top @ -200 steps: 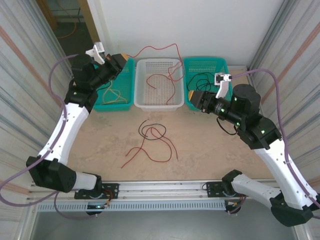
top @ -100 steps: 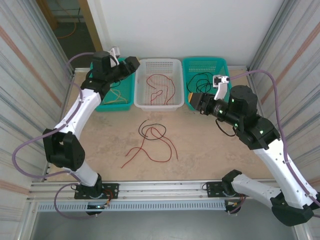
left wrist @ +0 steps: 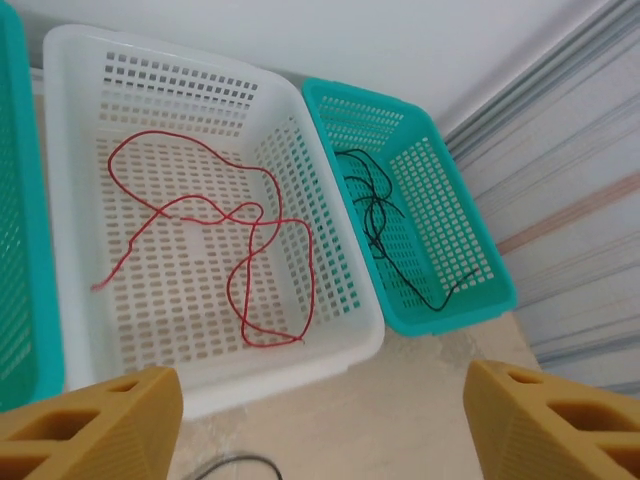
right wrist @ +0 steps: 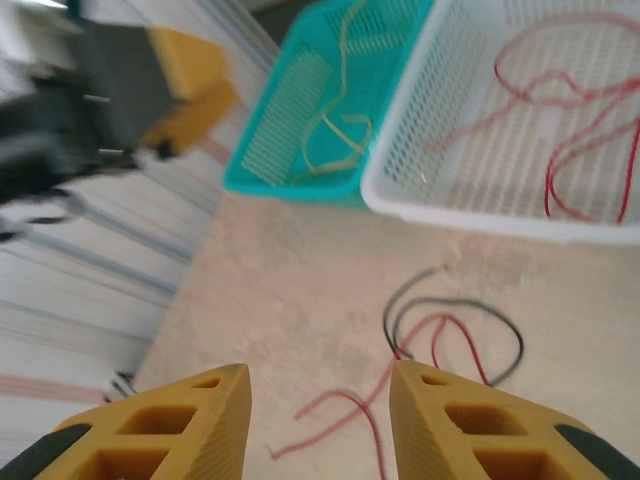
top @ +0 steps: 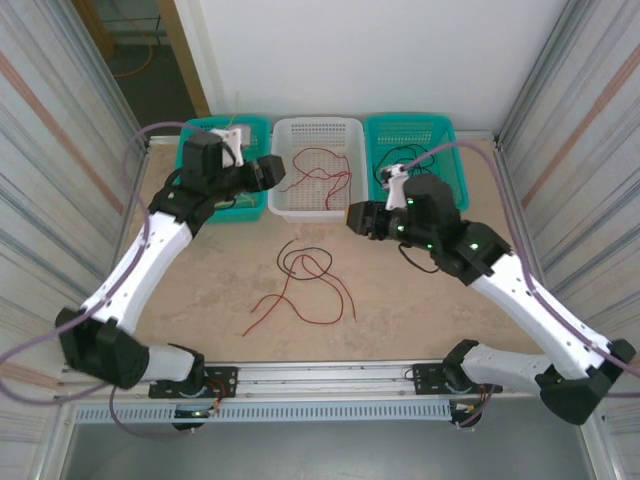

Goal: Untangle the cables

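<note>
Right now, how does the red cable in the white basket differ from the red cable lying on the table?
The red cable in the white basket lies by itself; the red cable on the table is crossed with a black cable. The first is walled in by the basket; the second sprawls on open tabletop. Both are thin, red and loosely curled.

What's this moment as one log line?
left jaws: open, empty | right jaws: open, empty | red cable: in white basket | black cable: in teal basket | red-black tangle: on table
</note>
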You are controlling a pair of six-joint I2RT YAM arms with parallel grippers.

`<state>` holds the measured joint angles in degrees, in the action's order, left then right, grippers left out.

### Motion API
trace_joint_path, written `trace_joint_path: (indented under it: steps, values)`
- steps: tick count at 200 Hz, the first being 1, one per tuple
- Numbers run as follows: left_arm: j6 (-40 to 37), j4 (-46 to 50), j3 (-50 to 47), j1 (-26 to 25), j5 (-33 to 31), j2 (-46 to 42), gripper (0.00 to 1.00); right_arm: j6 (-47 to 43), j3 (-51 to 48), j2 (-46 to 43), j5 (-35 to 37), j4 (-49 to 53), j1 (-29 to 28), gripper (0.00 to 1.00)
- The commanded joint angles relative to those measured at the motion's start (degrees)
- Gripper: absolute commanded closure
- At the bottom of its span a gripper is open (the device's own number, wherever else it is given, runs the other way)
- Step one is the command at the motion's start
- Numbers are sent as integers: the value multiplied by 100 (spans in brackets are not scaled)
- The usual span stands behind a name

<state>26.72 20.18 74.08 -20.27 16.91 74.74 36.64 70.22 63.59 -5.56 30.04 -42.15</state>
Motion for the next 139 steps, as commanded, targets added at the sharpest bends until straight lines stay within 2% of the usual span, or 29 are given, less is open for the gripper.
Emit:
trace_joint_path:
  steps: [1, 14, 27, 59, 97, 139]
  values:
    - [-309, 467, -632, -29, 81, -793, 29, -162, -302, 431, 389, 238, -226, 58]
    - [-277, 679, -1086, -39, 174, -1197, 30, -134, -518, 755, 398, 290, -241, 58]
    - [-288, 950, -1417, -38, 311, -1492, 31, -120, -702, 1123, 441, 356, -243, 53]
    - [-42, 1250, -2212, -52, 288, -1956, 37, -256, -687, 2350, 409, 781, -252, 56]
    - [210, 1198, -2659, -104, 369, -1744, 46, -386, -562, 3295, 398, 805, -459, 61]
    - [262, 1094, -2653, -216, 236, -1581, 47, -354, -595, 3695, 191, 640, -513, 62]
